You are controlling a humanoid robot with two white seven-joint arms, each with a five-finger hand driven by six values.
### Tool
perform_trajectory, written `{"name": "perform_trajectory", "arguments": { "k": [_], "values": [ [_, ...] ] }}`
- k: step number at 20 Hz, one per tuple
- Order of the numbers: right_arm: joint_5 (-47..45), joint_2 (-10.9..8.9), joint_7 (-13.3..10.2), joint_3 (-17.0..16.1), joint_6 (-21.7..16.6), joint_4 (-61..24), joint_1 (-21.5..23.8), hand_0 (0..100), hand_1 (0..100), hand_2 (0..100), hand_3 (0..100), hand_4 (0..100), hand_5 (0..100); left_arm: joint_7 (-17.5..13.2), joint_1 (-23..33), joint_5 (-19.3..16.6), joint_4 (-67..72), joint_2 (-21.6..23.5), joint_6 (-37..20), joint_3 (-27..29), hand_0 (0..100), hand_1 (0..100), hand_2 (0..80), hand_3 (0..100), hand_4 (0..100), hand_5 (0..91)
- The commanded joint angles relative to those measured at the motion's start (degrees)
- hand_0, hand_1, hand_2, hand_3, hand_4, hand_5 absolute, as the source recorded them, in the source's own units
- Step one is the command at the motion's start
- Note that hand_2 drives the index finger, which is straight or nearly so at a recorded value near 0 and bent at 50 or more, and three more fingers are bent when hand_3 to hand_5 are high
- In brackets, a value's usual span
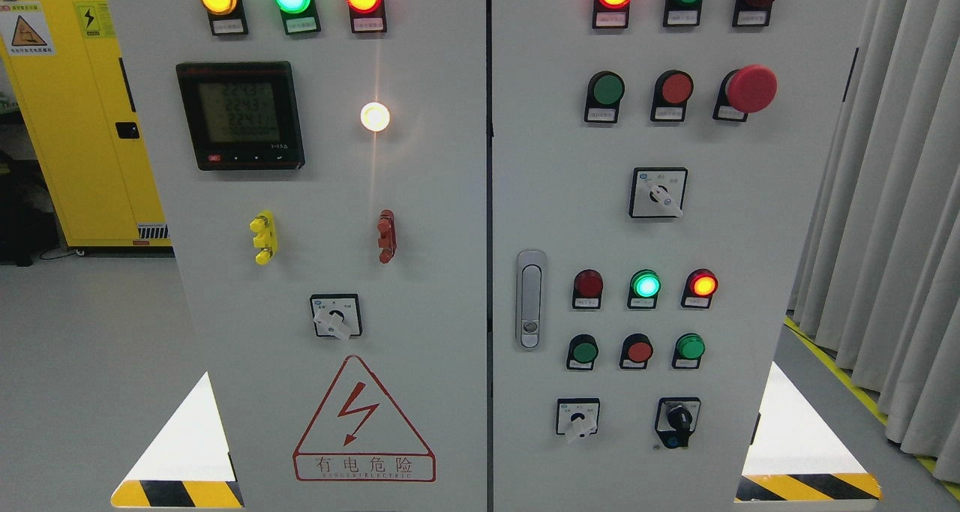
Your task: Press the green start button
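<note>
A big grey electrical cabinet (420,197) fills the view, split into a left door and a right door (750,272) by a dark seam down the middle. Behind it on the far left stands a yellow cabinet (82,122), and grey curtains (892,197) hang on the right.

Neither robot hand is anywhere to be seen, so I cannot tell whether their fingers are apart or together. To my eye the task is at its very start: nothing has reached toward the panel yet.

The right door carries most of the controls. Several green buttons sit there, and the labels are too small to read, so which one is "start" is a guess. The likeliest is the unlit green button (606,89) in the upper row, left of a red button (676,88) and the large red mushroom stop (751,88). Two more green buttons (583,351) sit in the lower cluster, either side of a small red one, below a lit green lamp (645,285).

The next move calls for bringing an arm up into view, one fingertip leading, and pushing squarely on the chosen green cap while keeping clear of the red button just beside it.
</note>
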Motion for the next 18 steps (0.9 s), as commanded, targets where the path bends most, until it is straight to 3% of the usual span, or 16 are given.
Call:
{"name": "perform_trajectory", "arguments": {
  "k": [1,9,15,18],
  "values": [
    [3.21,-0.73,0.87,-0.89,-4.95,-19.27,1.21,25,48,0,5,12,0,-0.03,-1.67,0.00,-1.58,-2.34,0.04,-0.04,12,56,0.0,0,0,0.0],
    [10.06,-0.82,1.04,-0.80,-5.40,-34.46,2.00,24,50,0,9,15,2,-0.03,-1.76,0.00,-1.76,-3.49,0.04,-0.04,12,56,0.0,0,0,0.0],
    [18.85,-0.82,0.96,-0.98,-10.84,-42.29,1.30,24,50,0,21,27,16,-0.03,-1.67,-0.09,-1.58,-3.49,0.04,-0.12,12,56,0.0,0,0,0.0],
    [23.33,-0.90,0.87,-2.47,-11.64,-48.17,1.21,23,51,0,27,34,22,-0.03,-1.67,-0.09,-1.58,-3.49,0.04,-0.13,12,56,0.0,0,0,0.0]
  ]
}}
